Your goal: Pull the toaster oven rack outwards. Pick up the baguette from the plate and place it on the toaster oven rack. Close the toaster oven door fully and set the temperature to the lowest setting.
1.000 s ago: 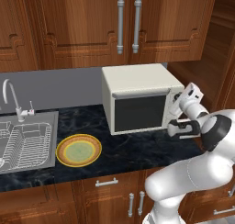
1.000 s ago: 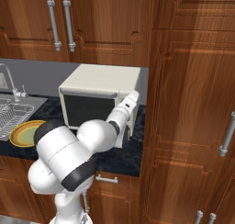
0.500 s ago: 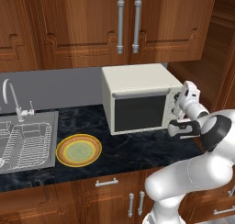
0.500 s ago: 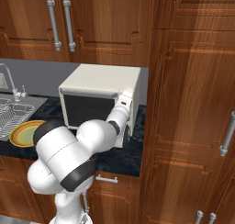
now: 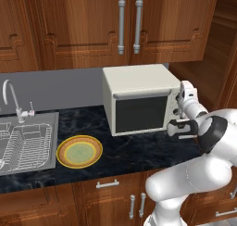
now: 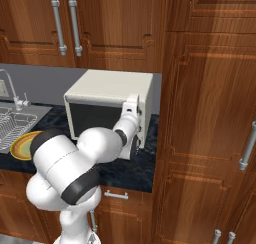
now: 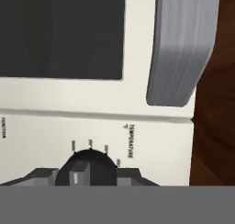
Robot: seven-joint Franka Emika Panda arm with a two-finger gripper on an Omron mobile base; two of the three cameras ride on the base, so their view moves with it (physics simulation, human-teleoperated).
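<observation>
Our fingers (image 7: pixel 87 179) are right at the front of the oven (image 5: pixel 139 79), on its right panel. They sit on both sides of a round dark knob (image 7: pixel 89 165) and look clenched on it, one tip touching each side. The word beside the knob reads "temperature", and small marks run around its top edge.

Next to the knob is the door (image 7: pixel 59 30). It is shut flat against the oven, and its big glass window is dark. A grey handle (image 7: pixel 183 44) runs along the door's edge.

From the base, we see the white arm reaching to the oven's right side, with the fingers (image 5: pixel 178 100) against the panel.

The oven stands on the dark worktop (image 5: pixel 134 151). The plate (image 5: pixel 61 151) lies on the worktop to the left of the oven and a bit nearer to us, apart from it. Its rim is yellow and its middle is pale green.

Farther left of the oven is a sink (image 5: pixel 52 141) with a wire basket (image 5: pixel 25 144) in it, and a tap (image 5: pixel 11 97) behind. Brown cabinets (image 5: pixel 92 26) hang above the oven.
</observation>
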